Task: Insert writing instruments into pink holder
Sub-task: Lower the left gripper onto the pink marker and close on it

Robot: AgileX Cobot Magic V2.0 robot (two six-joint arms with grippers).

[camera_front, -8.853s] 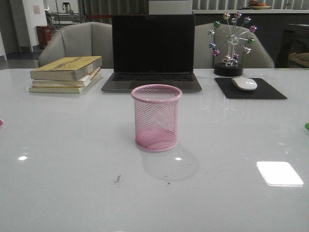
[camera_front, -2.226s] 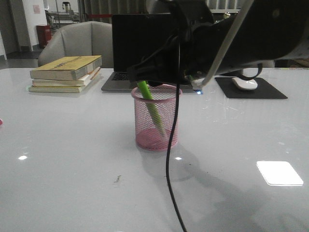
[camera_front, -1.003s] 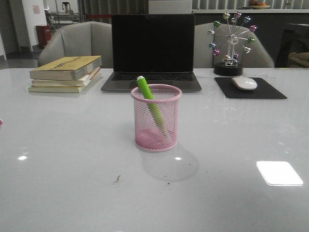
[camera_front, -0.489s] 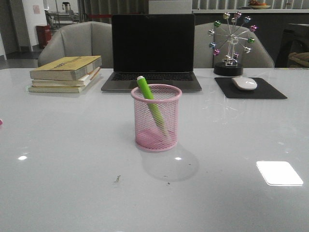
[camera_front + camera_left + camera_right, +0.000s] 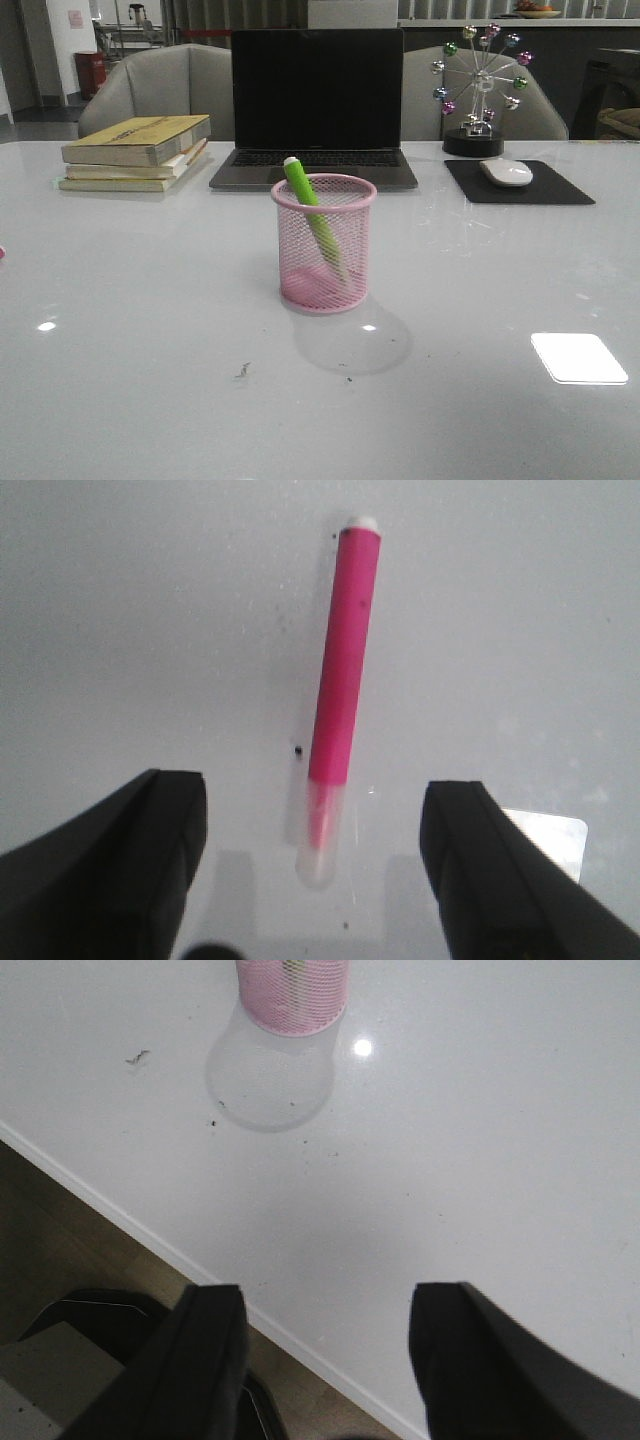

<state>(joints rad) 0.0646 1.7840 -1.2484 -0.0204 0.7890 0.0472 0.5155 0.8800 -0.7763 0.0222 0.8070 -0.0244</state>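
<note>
The pink mesh holder stands upright at the table's middle, in front of the laptop. The lime green pen leans inside it, its whitish end above the rim. A sliver of the magenta pen shows at the front view's left edge. In the left wrist view the magenta pen lies flat on the white table, its clear cap end between the fingers of my open left gripper, which touch nothing. My right gripper hangs open and empty over the table's near edge, far from the holder.
A laptop stands behind the holder, a stack of books to its left. A mouse on a black pad and a ferris-wheel ornament stand at the back right. Floor and a dark base lie past the table edge.
8.9 s ago the holder was empty. 2.2 s ago the right arm held the green pen in it. Since 1 s ago the arm is gone from the front view and nothing has moved.
</note>
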